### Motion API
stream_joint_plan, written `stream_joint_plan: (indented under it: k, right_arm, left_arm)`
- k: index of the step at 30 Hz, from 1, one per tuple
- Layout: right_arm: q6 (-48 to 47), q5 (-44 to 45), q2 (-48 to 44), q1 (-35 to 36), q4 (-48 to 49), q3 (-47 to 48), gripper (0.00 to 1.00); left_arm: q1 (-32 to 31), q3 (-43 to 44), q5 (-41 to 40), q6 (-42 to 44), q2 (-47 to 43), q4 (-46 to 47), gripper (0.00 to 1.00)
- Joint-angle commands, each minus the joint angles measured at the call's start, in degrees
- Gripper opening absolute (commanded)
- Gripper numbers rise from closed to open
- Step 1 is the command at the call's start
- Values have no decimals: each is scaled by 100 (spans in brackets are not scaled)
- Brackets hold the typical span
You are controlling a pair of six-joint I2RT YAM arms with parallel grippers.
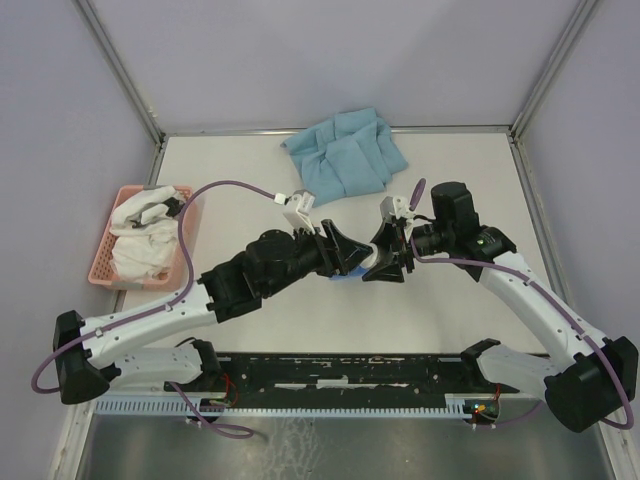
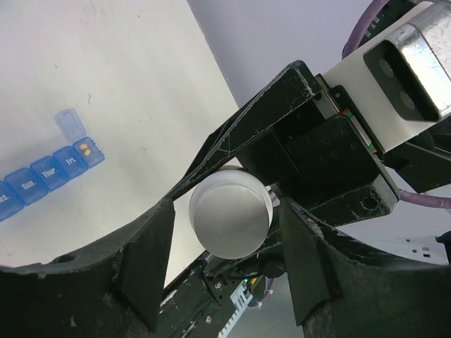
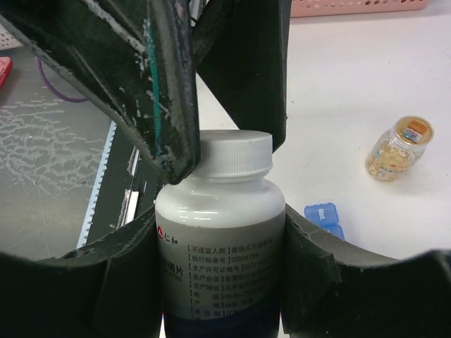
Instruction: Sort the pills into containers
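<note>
Below the left end effector (image 2: 227, 218) lies the blue pill organiser (image 2: 49, 172).

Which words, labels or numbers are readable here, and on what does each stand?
"Sun." on a lid of the blue pill organiser
"Thur." on the lid beside it
"Fri." on the next lid
"Mon." on an organiser lid, right wrist view
"仁和" on the label of the white bottle
Small print on that label: too blurred to read.
Sticker on the small jar: too blurred.

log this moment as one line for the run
right gripper: gripping white bottle | left gripper: astride cap, grip unclear | pill organiser: end lid open
</note>
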Motion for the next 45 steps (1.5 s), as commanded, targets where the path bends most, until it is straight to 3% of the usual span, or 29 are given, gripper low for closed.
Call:
stream_joint_plan:
  k: [1,5,7,14,18,25,29,34,39,45]
  right_arm:
    - [-66,-56,-73,26,77,175,1]
    - [-68,-55,-67,21,77,170,1]
    - [-62,-55,-64,26,81,175,1]
    - [-18,-77,-64,26,94,179,1]
    - [-23,-65,-73,18,102,179,1]
    - [-25,-62,-48,25,103,170,1]
    - [-20,-63,-42,27,97,175,1]
    - [58,-113,-31,25,138,184,1]
    - [596,-368,-15,25,572,113,1]
    - [1199,-616,1,26,1193,-55,1]
  left_arm:
    - [-32,270,-80,-222,0,214,63]
    - [-26,292,27,-234,57,214,42]
    - [-27,278,37,-240,72,197,38]
    - [-23,218,195,108,-4,200,40]
    - [-17,187,181,106,-44,157,60]
    - [-15,232,295,42,75,128,58]
    - [-17,251,372,43,107,187,29]
    - [-17,264,476,487,83,213,15]
    - [244,-67,1382,1841,-147,629,3]
    - [1283,-1049,4312,2618,-311,2348,3]
